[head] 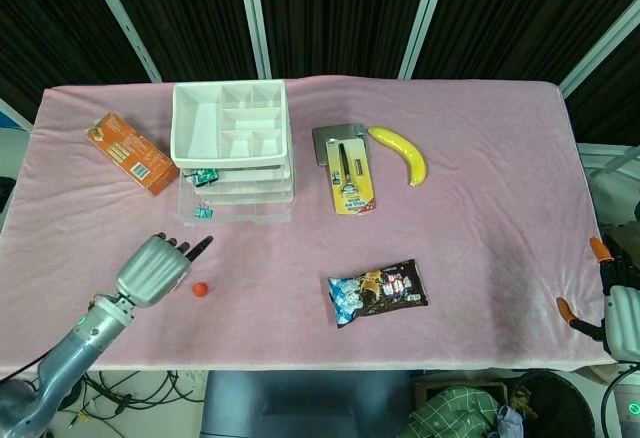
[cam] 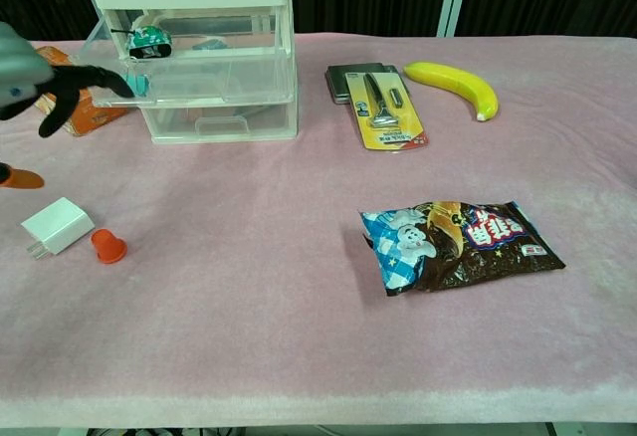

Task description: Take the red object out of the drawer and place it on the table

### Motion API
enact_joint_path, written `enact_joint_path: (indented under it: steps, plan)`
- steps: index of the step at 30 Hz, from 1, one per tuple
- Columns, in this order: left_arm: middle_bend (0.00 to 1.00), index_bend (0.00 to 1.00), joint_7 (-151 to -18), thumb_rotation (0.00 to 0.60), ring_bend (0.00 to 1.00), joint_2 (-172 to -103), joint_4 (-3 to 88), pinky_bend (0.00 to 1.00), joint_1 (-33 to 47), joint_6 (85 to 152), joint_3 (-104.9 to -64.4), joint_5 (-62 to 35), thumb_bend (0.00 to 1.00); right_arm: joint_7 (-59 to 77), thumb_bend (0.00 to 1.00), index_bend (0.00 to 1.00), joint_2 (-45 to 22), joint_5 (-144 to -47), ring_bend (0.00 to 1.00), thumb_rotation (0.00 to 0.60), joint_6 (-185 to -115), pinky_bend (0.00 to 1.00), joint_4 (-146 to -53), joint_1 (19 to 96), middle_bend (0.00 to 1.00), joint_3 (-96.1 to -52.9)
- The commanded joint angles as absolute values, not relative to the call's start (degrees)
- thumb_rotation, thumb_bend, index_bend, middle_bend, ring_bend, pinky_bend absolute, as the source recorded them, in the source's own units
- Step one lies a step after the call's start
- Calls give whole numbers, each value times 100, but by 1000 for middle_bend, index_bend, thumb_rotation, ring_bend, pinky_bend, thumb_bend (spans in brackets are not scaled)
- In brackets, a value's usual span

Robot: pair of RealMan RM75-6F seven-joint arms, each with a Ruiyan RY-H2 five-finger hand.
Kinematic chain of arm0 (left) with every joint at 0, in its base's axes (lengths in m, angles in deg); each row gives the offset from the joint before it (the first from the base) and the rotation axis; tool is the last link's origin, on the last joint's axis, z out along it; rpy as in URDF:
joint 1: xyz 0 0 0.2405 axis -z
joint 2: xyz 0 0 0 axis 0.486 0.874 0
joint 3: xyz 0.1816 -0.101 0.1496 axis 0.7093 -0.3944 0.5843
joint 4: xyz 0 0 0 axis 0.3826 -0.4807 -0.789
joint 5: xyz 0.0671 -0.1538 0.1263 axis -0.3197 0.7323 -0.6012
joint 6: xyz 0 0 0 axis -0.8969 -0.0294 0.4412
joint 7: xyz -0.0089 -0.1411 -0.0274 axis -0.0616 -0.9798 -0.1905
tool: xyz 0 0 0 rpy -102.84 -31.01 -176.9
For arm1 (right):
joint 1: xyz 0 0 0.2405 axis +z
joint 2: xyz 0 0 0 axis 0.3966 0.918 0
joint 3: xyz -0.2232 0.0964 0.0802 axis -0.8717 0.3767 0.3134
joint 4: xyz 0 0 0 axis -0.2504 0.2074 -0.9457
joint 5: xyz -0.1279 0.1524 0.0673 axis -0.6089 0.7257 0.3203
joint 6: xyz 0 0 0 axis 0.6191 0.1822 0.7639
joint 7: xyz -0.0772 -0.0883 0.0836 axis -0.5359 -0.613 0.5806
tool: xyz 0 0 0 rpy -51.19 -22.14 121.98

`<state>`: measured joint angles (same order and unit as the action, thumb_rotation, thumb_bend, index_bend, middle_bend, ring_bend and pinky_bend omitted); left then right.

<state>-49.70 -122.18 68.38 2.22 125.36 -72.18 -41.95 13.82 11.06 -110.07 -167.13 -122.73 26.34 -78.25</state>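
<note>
The small red object lies on the pink cloth beside a white charger block, free of any hand; the head view shows the red object in front of the drawer unit. My left hand hovers above and to its left with fingers spread, holding nothing. The white and clear drawer unit stands at the back left, its middle drawer pulled out with teal clips inside. My right hand rests at the table's far right edge, orange-tipped fingers apart, empty.
An orange box lies left of the drawer unit. A razor pack on a grey pad and a banana sit at the back centre. A snack bag lies mid-table.
</note>
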Motion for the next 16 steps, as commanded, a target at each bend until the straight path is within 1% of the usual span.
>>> enact_joint_path:
  steps: [1, 3, 4, 7, 10, 13, 14, 16]
  plan:
    - [75, 7, -5560, 600, 198, -11918, 7019, 291, -438, 13405, -6980, -4632, 85, 1351, 203, 0, 1099, -11030, 0, 600, -16731, 123, -12264, 2632, 0, -7835]
    - [16, 0, -5766, 600, 113, -11857, 7002, 203, -633, 13665, -6942, -4676, 77, 1322, 202, 0, 1092, -11051, 0, 600, -16748, 123, -12255, 2630, 0, -7841]
    - [2, 0, -5889, 600, 77, -11826, 6982, 162, -748, 13815, -6931, -4678, 72, 1307, 202, 0, 1087, -11064, 0, 600, -16756, 123, -12248, 2629, 0, -7846]
    - [0, 0, -6194, 600, 14, -11789, 6915, 106, -1018, 14143, -6934, -4610, 66, 1263, 202, 0, 1076, -11094, 0, 600, -16776, 123, -12230, 2628, 0, -7856]
    - [0, 0, -6617, 600, 0, -11783, 6787, 87, -1353, 14517, -6976, -4421, 64, 1202, 202, 0, 1059, -11126, 0, 600, -16801, 123, -12210, 2627, 0, -7867]
    - [0, 0, -7106, 600, 0, -11857, 6340, 71, -1784, 15003, -7082, -4149, 59, 1129, 203, 0, 1042, -11167, 0, 600, -16836, 123, -12190, 2621, 0, -7883]
    - [0, 0, -7235, 600, 0, -11882, 6243, 67, -1834, 15025, -7095, -4104, 58, 1120, 202, 0, 1038, -11172, 0, 600, -16843, 123, -12189, 2620, 0, -7884]
    - [0, 0, -7556, 600, 0, -11919, 6132, 57, -1901, 14859, -7141, -3881, 52, 1084, 202, 0, 1029, -11205, 0, 600, -16865, 123, -12185, 2616, 0, -7896]
